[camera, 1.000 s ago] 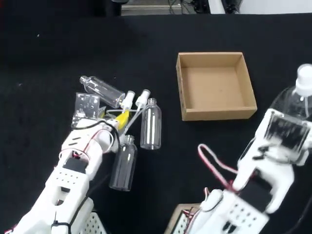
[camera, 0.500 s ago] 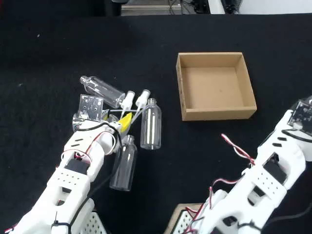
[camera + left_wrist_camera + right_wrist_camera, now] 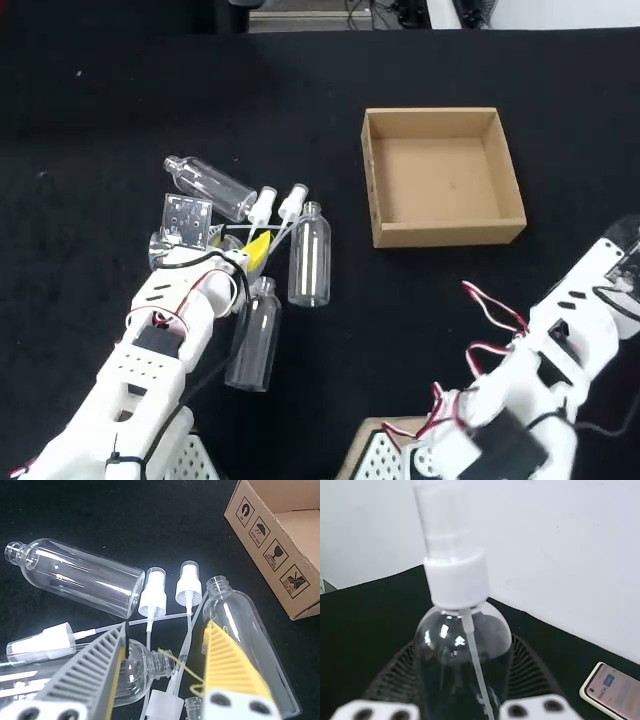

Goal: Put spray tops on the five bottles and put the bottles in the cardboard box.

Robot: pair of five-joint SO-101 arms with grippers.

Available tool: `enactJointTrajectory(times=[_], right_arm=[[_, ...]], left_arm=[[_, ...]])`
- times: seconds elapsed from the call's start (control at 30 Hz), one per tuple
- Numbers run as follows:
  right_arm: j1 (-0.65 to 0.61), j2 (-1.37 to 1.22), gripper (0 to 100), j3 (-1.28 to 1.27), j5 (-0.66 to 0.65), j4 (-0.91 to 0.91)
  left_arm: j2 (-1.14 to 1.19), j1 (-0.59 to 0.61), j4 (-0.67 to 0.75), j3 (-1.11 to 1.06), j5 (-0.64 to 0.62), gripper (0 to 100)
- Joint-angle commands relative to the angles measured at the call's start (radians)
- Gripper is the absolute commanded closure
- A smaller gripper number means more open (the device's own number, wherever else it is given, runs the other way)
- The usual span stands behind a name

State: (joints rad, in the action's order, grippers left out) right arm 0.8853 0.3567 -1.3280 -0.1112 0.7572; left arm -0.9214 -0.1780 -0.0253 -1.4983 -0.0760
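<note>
My right gripper (image 3: 462, 680) squeezes one clear, round plastic bottle (image 3: 462, 665). A white spray top (image 3: 456, 582) is already on it, and a thin tube runs down inside. It is at the right side of the table, past the box (image 3: 450, 235). A second ago this arm held it up beside the box. Now it has swung out to the right. The box is brown cardboard and square. The other bottles (image 3: 310, 252) lie in a heap on the black cloth (image 3: 100, 100) with loose tops (image 3: 293, 200). My left gripper (image 3: 160, 665) has stayed over them, spread wide.
</note>
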Motion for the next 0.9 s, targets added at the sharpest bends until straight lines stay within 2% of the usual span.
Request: enactJointTrajectory(times=[0.0, 0.43, 0.87], right_arm=[[0.037, -0.073, 98.7, 0.008, 0.015, 0.124], [0.097, -0.553, 98.6, 0.262, 0.014, 0.376], [0.097, -0.848, 98.5, 0.272, 0.014, 0.709]], left_arm=[[-0.012, -0.016, 0.025, 0.013, 0.000, 76], [-0.014, -0.016, 0.025, 0.013, 0.000, 76], [-0.014, -0.016, 0.025, 0.015, 0.000, 76]])
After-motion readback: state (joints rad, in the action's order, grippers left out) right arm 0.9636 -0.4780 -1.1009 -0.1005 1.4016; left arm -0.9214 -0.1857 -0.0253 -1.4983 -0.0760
